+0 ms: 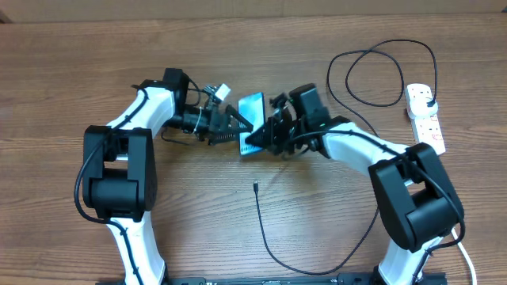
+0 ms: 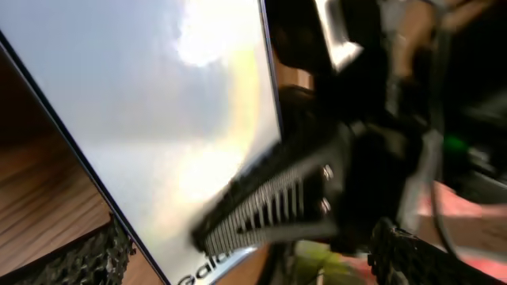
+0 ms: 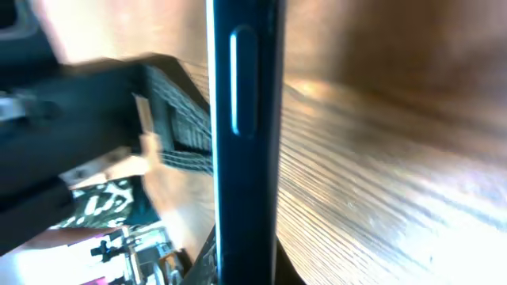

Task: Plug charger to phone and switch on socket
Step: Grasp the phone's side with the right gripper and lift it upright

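Over wooden table (image 1: 79, 63), right pincer (image 1: 259, 144) pinches phone (image 1: 252, 105); left pincer (image 1: 238, 129) spread beside it.

White arm links (image 1: 139, 107), bulky black joints (image 1: 119, 170), black cables (image 1: 78, 190), ribbed black claw fingers (image 2: 269, 210)

I log phone (image 1: 252, 107): screen light cyan-blue, washed pale with white glare in left wrist view; frame dark, near black. Charger (image 1: 261, 220): black cable, white plug block. Socket (image 1: 425, 119): white body, small reddish switches, white cord. Table (image 1: 79, 71): mid-brown wood, fine straight grain. Arms (image 1: 119, 170): white shells, black joints. Left gripper (image 1: 242, 128), right gripper (image 1: 255, 142): black, ribbed finger faces.
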Motion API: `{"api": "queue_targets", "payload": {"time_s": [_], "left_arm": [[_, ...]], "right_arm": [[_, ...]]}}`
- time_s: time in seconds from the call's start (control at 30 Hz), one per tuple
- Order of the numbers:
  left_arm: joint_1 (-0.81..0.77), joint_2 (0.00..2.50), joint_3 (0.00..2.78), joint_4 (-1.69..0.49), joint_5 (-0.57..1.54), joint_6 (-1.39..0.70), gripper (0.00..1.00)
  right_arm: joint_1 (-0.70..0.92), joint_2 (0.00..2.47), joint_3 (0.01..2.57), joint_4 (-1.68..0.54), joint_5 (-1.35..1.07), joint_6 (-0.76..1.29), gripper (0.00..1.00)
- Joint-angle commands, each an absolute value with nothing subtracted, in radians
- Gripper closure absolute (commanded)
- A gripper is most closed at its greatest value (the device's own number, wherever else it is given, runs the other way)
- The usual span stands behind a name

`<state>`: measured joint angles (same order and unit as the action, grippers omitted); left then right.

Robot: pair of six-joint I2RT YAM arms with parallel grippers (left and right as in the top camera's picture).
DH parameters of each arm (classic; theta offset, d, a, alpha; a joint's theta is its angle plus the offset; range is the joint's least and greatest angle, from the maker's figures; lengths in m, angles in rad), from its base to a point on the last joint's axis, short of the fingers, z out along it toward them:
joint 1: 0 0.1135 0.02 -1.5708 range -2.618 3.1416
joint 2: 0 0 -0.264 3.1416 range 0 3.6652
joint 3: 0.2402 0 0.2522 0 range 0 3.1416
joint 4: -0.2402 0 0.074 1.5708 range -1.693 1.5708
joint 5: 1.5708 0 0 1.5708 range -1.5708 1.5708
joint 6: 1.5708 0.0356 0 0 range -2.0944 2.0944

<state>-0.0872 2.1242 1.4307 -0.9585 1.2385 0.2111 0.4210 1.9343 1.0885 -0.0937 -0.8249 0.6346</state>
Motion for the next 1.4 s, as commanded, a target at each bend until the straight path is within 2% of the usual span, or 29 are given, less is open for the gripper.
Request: {"api": "queue_targets", "payload": {"time_s": [0.0,0.23,0.6,1.03,1.37], "left_arm": [[-0.103,2.119,1.43,-0.961,1.581,0.33,0.01],[-0.101,2.117,1.448,-0.965,1.582,0.329,0.05],[-0.096,2.112,1.655,-0.972,1.581,0.224,0.1],[-0.084,2.111,1.709,-0.972,1.582,0.165,0.1],[-0.058,2.081,1.756,-0.971,1.582,0.148,0.11]], "right_arm": [[0.451,1.906,1.113,0.003,-1.047,0.595,0.96],[0.453,1.906,1.113,0.089,-1.105,0.632,0.96],[0.452,1.906,1.113,0.131,-1.12,0.638,0.96],[0.436,1.906,1.113,0.449,-1.111,0.826,0.96],[0.435,1.906,1.113,0.508,-1.051,0.872,0.96]]}}
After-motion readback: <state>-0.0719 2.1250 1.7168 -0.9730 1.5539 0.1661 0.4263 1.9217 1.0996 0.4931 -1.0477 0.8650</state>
